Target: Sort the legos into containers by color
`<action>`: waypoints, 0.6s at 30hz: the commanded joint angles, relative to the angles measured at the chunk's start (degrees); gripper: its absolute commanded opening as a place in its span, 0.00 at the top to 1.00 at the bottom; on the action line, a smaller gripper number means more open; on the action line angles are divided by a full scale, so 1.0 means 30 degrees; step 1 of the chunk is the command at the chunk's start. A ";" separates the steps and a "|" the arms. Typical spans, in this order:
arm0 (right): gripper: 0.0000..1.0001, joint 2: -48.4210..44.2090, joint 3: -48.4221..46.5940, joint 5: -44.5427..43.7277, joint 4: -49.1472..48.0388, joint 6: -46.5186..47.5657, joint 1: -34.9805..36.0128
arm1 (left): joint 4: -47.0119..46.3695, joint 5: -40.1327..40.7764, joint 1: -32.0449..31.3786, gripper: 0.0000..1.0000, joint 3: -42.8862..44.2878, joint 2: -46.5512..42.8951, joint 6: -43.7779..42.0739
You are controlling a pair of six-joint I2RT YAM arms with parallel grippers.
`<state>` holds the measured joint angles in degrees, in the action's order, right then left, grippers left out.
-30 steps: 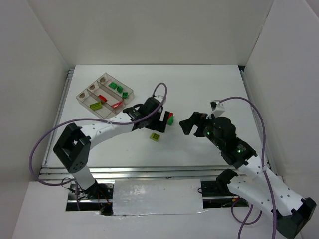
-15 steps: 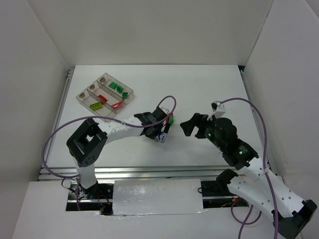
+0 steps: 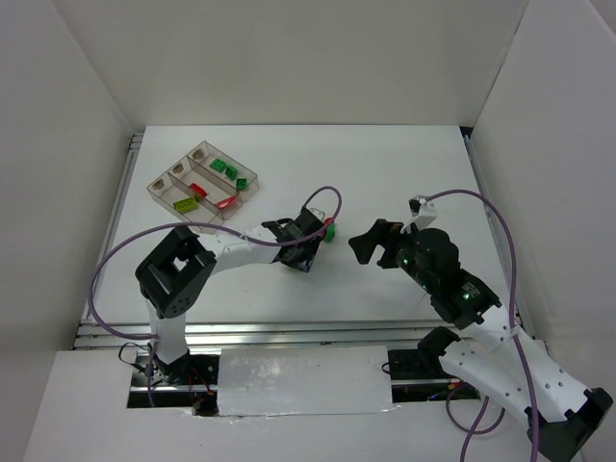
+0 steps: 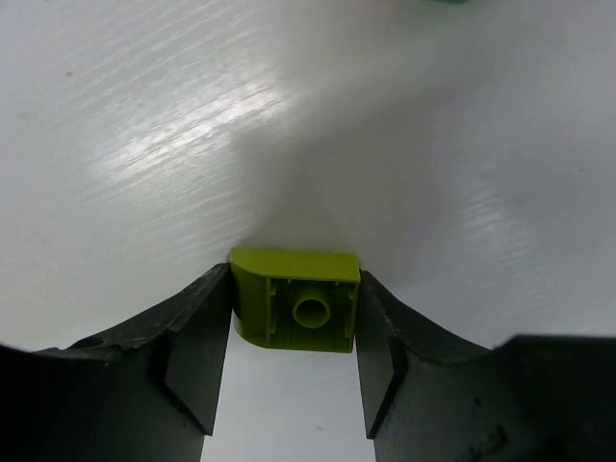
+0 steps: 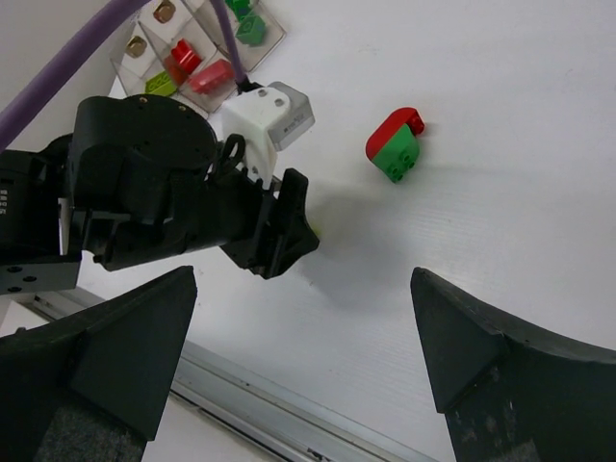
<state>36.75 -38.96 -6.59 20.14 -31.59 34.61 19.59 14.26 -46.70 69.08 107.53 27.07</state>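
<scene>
My left gripper is shut on a yellow-green lego, one finger pressing each side, low over the white table. The top view shows this gripper at mid-table, covering that brick. A red-and-green lego pair lies just right of it, also visible from the right wrist. My right gripper hovers open and holds nothing. The clear containers tray at the back left holds one yellow-green lego, two red legos and three green legos.
White walls close in the table on the left, back and right. A metal rail runs along the near edge. The left arm's purple cable loops above the wrist. In the right wrist view the tray is at the top left.
The left gripper swung down onto the yellow-green lego on the table and closed on it. The right arm has barely moved.
</scene>
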 commanded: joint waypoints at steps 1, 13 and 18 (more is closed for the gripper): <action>0.00 -0.0239 -0.0285 -0.0293 -0.0268 0.0307 0.0006 | 0.0615 0.1833 0.0680 0.84 -0.0468 -0.1444 0.0496; 0.00 0.2218 0.0272 0.0673 -0.2114 0.0511 -0.0023 | 0.2080 0.4534 1.1748 0.78 0.1019 -0.5672 0.4306; 0.00 0.3422 0.0359 0.1111 -0.2582 0.0629 -0.0023 | 0.2608 0.4006 1.3484 0.72 0.2723 -0.3241 0.3985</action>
<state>46.63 -38.50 -4.36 16.08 -30.89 34.61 25.21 27.11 -7.44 75.00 93.17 38.22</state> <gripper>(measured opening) 0.996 0.600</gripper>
